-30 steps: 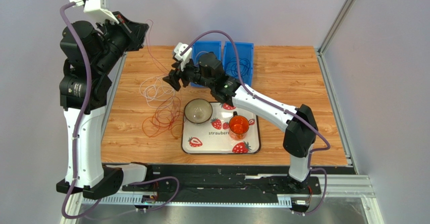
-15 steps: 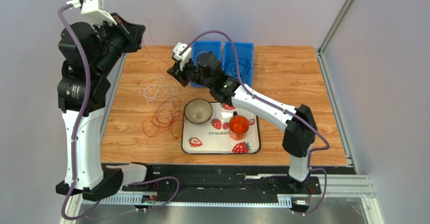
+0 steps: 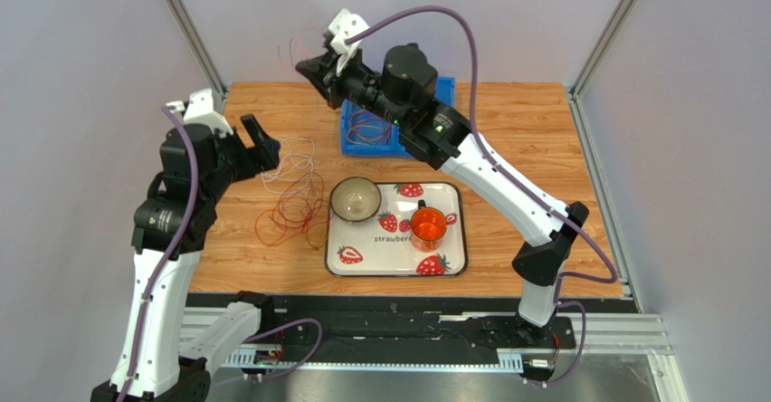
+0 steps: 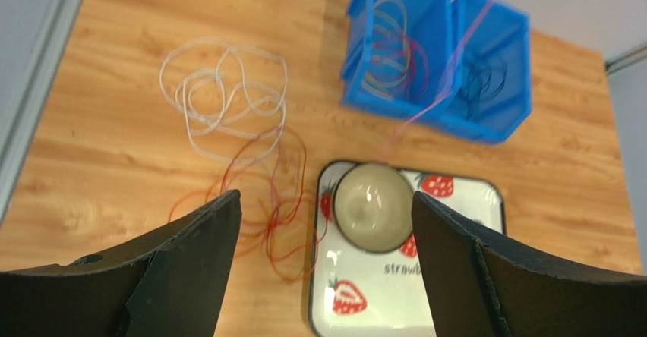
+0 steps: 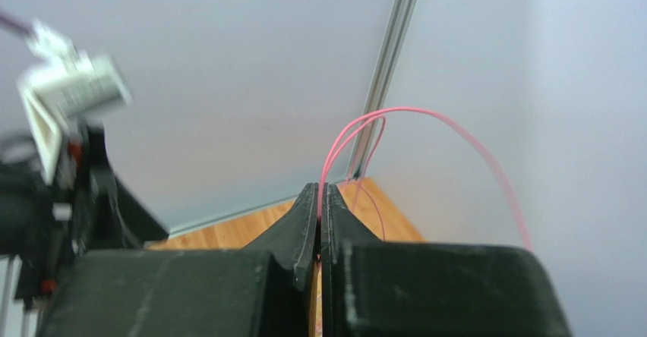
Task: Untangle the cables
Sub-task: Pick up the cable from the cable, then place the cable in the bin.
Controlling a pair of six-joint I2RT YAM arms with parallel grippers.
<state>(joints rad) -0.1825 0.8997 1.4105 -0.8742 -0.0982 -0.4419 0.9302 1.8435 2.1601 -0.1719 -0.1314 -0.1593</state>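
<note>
Right hand (image 3: 308, 67) higher, with pink cable (image 5: 425, 112)

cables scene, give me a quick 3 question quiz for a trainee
1. True or false: the left end effector is shut on a cable.
2. What does the right end effector hold? A) a pink cable B) a spoon C) nothing
3. Fill in: the bowl sits on the ___.

Key: 1 false, it is open and empty. 2 A. 3 tray.
</note>
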